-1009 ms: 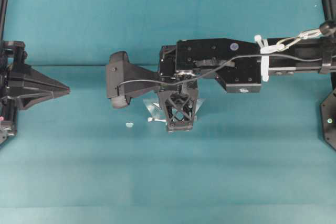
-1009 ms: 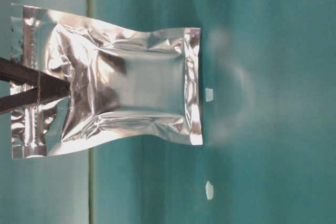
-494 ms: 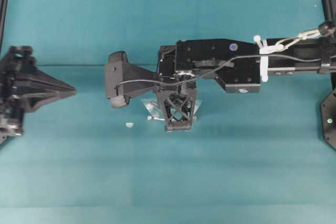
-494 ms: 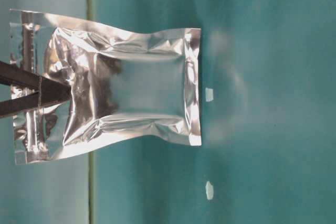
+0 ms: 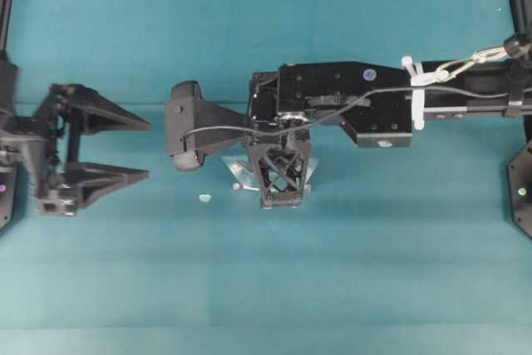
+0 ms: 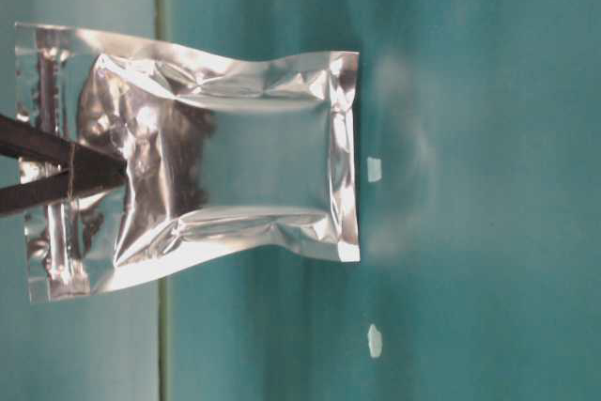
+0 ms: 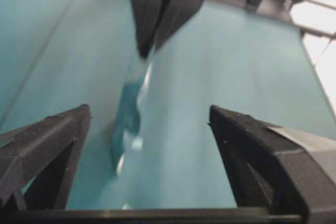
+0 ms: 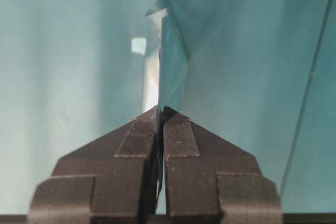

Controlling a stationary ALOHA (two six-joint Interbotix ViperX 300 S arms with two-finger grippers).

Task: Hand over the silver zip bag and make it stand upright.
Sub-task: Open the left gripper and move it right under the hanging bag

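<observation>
The jaws of the right gripper (image 8: 160, 116) are squeezed tight on the zip end of the silver zip bag (image 6: 216, 152), which hangs down from them until its bottom edge meets the blue-green table (image 5: 266, 288). The jaws of the left gripper (image 5: 141, 149) are spread wide with nothing between them, off to the side and well apart from the bag, pointing level toward it. The bag is shiny and crinkled, with a darker middle and no writing that can be read.

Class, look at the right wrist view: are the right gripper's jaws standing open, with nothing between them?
No: the right gripper is shut on the top edge of the silver zip bag, its two jaws pressed together around the foil.
</observation>
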